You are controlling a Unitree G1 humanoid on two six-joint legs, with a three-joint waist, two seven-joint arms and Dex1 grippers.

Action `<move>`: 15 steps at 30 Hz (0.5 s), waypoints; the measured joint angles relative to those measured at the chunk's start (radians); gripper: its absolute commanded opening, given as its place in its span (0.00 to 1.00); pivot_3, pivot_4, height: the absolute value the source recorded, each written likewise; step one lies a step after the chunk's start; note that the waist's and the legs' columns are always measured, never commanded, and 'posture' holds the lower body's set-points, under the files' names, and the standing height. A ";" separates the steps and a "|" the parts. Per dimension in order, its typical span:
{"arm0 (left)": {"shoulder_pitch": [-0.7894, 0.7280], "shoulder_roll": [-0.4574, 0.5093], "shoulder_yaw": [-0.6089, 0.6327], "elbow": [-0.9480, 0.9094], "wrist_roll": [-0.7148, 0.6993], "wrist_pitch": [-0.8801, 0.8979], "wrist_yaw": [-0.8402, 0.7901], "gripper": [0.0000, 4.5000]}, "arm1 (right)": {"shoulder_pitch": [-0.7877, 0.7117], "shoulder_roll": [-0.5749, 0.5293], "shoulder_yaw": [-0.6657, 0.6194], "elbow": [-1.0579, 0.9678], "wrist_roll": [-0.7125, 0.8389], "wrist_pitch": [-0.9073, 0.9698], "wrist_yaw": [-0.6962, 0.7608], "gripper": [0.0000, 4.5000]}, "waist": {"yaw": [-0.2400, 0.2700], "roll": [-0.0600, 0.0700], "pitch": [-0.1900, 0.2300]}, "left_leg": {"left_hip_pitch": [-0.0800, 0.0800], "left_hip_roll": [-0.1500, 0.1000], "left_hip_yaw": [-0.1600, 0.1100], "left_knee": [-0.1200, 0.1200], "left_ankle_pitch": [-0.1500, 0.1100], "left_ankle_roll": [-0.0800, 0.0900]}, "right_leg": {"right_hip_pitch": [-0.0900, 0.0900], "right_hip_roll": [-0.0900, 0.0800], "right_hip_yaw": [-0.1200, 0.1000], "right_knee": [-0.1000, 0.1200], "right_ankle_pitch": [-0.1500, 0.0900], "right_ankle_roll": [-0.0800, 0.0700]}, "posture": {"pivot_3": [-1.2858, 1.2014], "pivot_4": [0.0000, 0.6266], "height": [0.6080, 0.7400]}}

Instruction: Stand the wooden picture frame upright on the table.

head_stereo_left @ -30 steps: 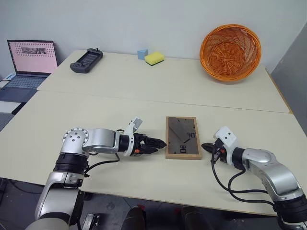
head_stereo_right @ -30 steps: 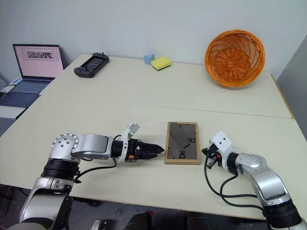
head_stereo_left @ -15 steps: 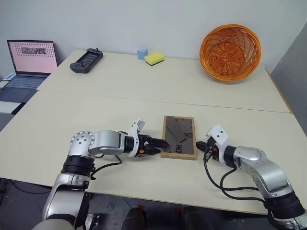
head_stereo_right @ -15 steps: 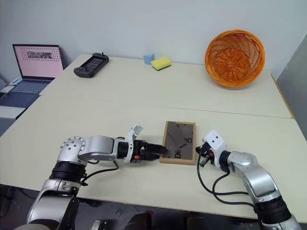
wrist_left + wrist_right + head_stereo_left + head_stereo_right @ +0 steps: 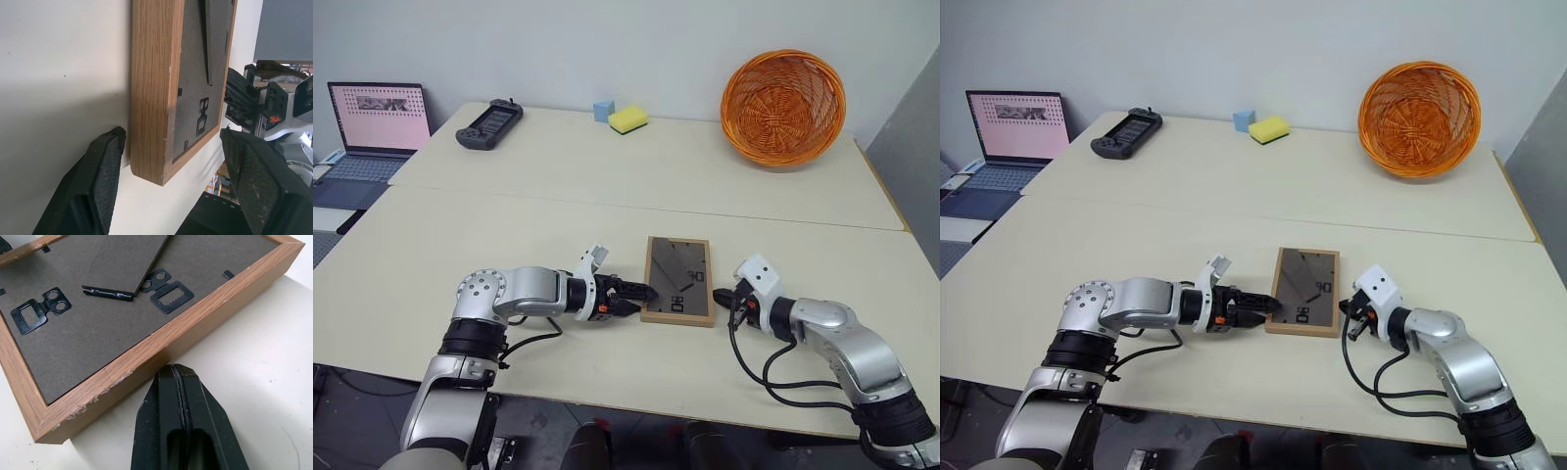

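Observation:
The wooden picture frame (image 5: 677, 274) lies flat on the table (image 5: 509, 225), near its front edge, with the dark grey back and prop leg (image 5: 122, 264) facing up. My left gripper (image 5: 641, 294) is open at the frame's left near corner. One finger (image 5: 98, 186) rests on the table beside the wood edge (image 5: 151, 88), and the other finger (image 5: 254, 181) sits over the back board. My right gripper (image 5: 722, 296) is shut, its tip (image 5: 178, 374) touching the frame's right edge (image 5: 161, 347) with nothing held.
An orange wicker basket (image 5: 783, 106) stands at the far right. A yellow sponge (image 5: 627, 119) and a blue block (image 5: 603, 110) sit at the far edge, with a black handheld console (image 5: 489, 123) further left. A laptop (image 5: 374, 127) is off the table's left side.
My right gripper slid left against the frame's right edge. The frame shifted a little left, toward my left gripper, and turned slightly. Nothing has moved in the last half second.

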 measured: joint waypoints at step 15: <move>-0.008 -0.002 -0.001 0.001 0.000 0.003 0.013 0.74 | -0.085 0.141 0.025 -0.006 0.000 0.053 -0.081 0.00 | 0.001 0.000 0.000 | 0.000 0.000 0.000 0.000 0.002 -0.003 | 0.000 0.000 0.000 0.000 0.000 0.000 | 0.52 0.24 1.00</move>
